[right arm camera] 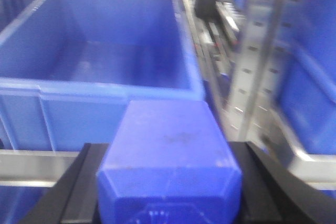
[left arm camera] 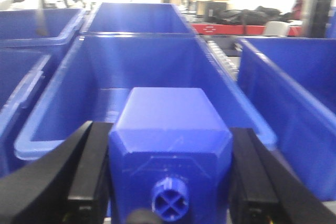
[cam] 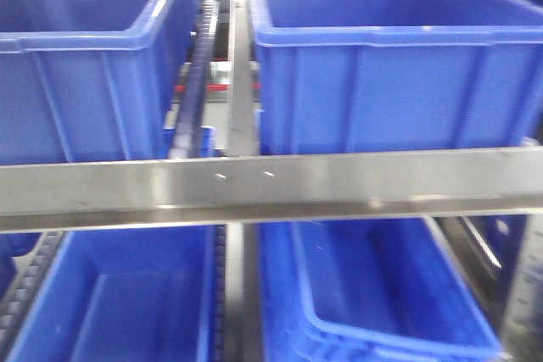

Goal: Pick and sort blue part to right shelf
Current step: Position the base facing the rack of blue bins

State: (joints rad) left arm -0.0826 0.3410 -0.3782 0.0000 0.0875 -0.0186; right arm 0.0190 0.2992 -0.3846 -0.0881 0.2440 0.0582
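Observation:
My right gripper [right arm camera: 168,148] is shut on the blue part [right arm camera: 168,145], a deep-blue block with sloped shoulders whose cap end is cut off by the frame's bottom edge. It hangs in front of the right shelf's steel front rail [right arm camera: 26,166] and an open blue bin [right arm camera: 105,85] behind it. The left gripper [left arm camera: 168,129] is shut on another blue block [left arm camera: 168,124] with a small round cross-marked knob [left arm camera: 170,199], held over the near rim of a long blue bin [left arm camera: 58,111]. Neither gripper shows in the front view.
The front view shows the shelf's rail [cam: 271,184] with two large blue bins above it [cam: 85,82], [cam: 399,82] and two below [cam: 127,294], [cam: 382,294]. A roller track [cam: 197,82] runs between the upper bins. A perforated steel upright [right arm camera: 252,66] stands to the right.

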